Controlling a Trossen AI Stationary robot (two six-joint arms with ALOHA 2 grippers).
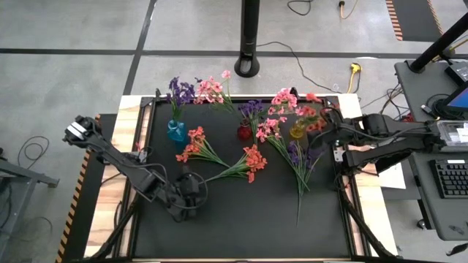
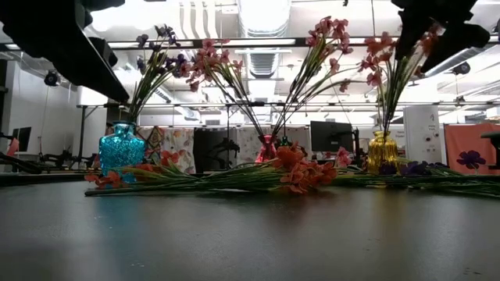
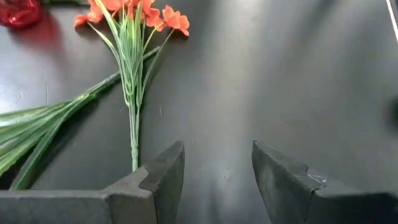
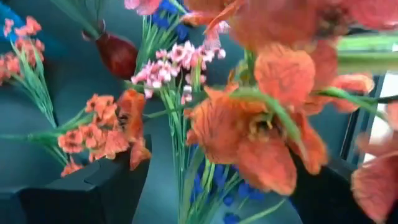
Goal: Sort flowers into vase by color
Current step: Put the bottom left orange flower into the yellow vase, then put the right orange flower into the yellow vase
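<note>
Mid-sort. Left gripper (image 1: 191, 191) hovers half open and empty over the table (image 1: 241, 226), just short of the stem end of an orange spray (image 3: 134, 37) lying flat; next move likely calls for lining up on that stem and closing. Right gripper (image 1: 327, 120) is wide open at the yellow vase (image 1: 298, 130), orange blooms (image 4: 261, 137) between its fingers, not clamped. More sprays lie mid-table between the blue vase (image 1: 175, 132) and red vase (image 1: 244, 132). Near half is open room; right arm is tight against the far-right corner

No text, label or number seems readable on anything in these views.
</note>
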